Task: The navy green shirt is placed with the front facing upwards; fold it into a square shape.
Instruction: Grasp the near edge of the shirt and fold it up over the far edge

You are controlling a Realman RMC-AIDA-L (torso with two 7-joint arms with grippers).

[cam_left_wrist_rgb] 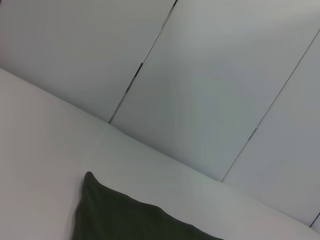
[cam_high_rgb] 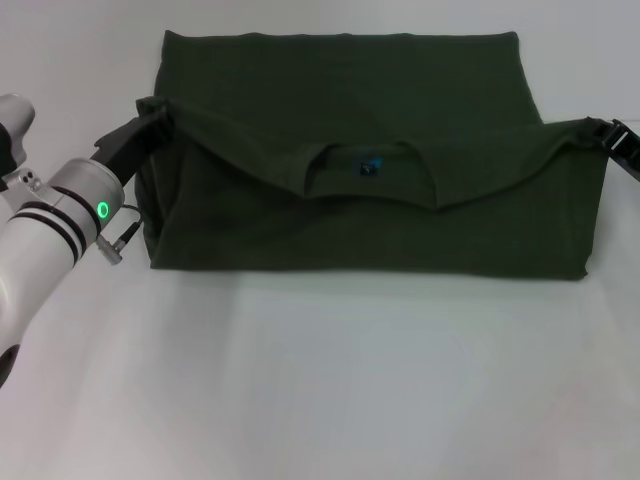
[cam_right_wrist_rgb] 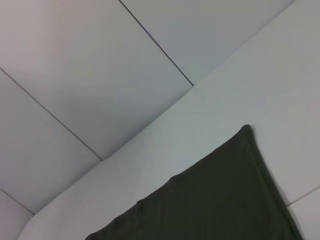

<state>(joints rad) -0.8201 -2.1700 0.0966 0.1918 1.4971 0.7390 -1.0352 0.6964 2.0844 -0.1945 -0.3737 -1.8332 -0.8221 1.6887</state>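
Note:
The navy green shirt (cam_high_rgb: 360,150) lies on the white table, its collar half folded over onto the rest so the neckline and a small blue label (cam_high_rgb: 371,165) face up. My left gripper (cam_high_rgb: 158,112) is shut on the fold's left corner, pinching a bunched tip of cloth. At the right edge, my right gripper (cam_high_rgb: 606,131) is shut on the opposite corner. The folded edge sags between the two held corners. Each wrist view shows only a corner of the shirt (cam_left_wrist_rgb: 125,220) (cam_right_wrist_rgb: 215,200) against the table and wall.
The white table (cam_high_rgb: 330,380) stretches bare in front of the shirt. A panelled grey wall (cam_left_wrist_rgb: 200,75) stands behind the table's far edge. My left forearm with its green light (cam_high_rgb: 103,210) hangs over the table's left side.

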